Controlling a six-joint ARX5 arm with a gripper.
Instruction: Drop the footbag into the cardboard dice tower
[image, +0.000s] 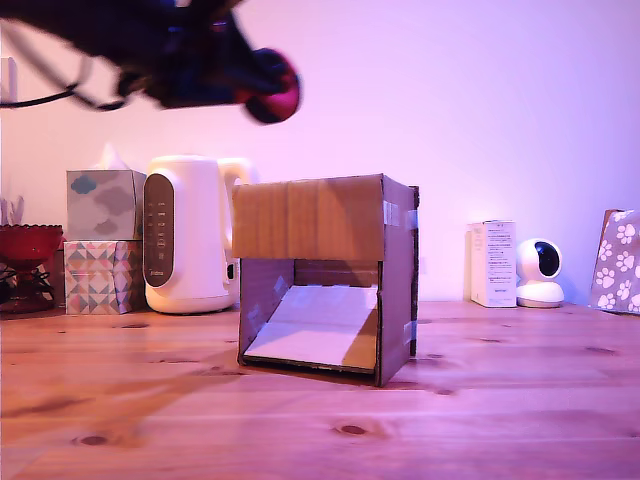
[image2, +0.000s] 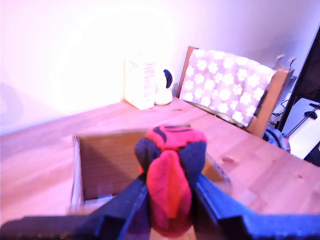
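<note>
One footbag (image2: 171, 187), red w/ dark panels, sits clamped between the two dark fingers (image2: 131, 200) of the gripper (image: 262, 88); they press it from both sides, so it's pinched a bit tall and narrow. In the exterior view arm + ball are blurred, high up near the top, above the back-left part of the box as that view shows it, well clear of the tabletop (image: 500, 400). The height makes sense, I'd say: the ball has to come in over the top to be dropped.

One cardboard dice tower (image: 320, 275) stands upright on the wood, front opening facing the exterior cam, pale ramp inside sloping down to the front, prob. so whatever falls in rolls out. Wrist view looks down into its open top, w/ the ball just over the near edge of that opening, not yet centred as far as I can tell.

Other stuff, all well apart from the box:
- 1 white kettle (image: 190, 235), behind it
- 2 patterned tissue boxes (image: 104, 240), stacked, by the kettle
- 1 red bowl (image: 27, 243), far left in exterior view
- 1 white carton (image: 493, 263) and 1 small white camera (image: 540, 272), side by side
- 1 paw-print cloth (image2: 227, 85) over a chair
</note>
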